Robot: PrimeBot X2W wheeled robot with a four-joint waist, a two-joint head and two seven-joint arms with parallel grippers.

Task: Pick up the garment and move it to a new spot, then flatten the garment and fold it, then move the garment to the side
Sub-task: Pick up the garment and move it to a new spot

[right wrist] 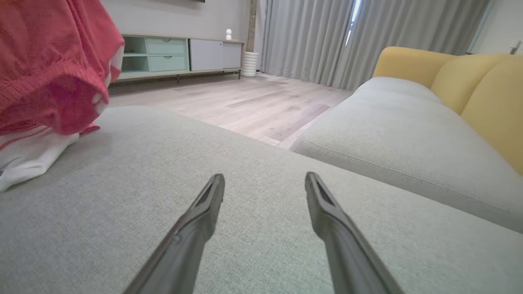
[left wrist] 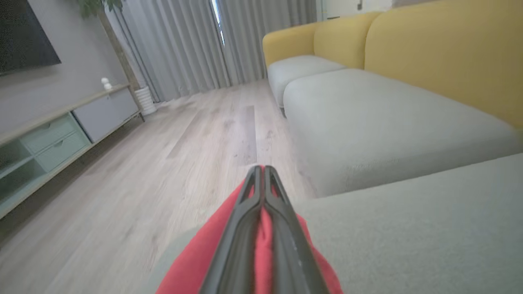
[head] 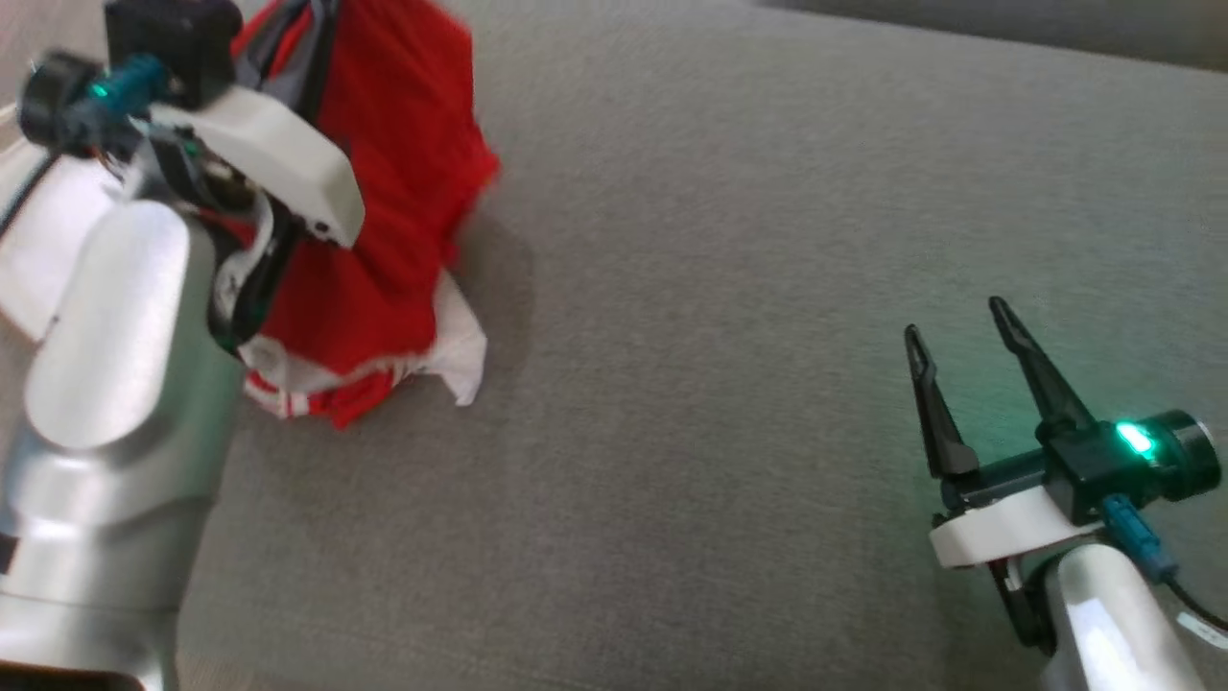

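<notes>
My left gripper (left wrist: pixel 261 171) has its fingers clamped on the red garment (head: pixel 384 192), bunched near the sofa cushion (head: pixel 720 384)'s far left edge, bottom folds touching it. Right gripper (head: pixel 955 319) fingers apart, empty. I'd lift until it hangs clear, then carry slowly

The left claw (left wrist: pixel 262 169) pinches red garment (left wrist: pixel 192 261) above the grey cushion (left wrist: pixel 408 228).

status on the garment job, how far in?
Early. Done: the left gripper is shut on the red garment, with fabric pinched between its fingers. In hand: the pick-up, with the garment hanging bunched from that grip and its white lower edge resting on the grey cushion. Left: moving it to a new spot, flattening, folding, moving it aside. The right gripper is open and holds nothing.
</notes>
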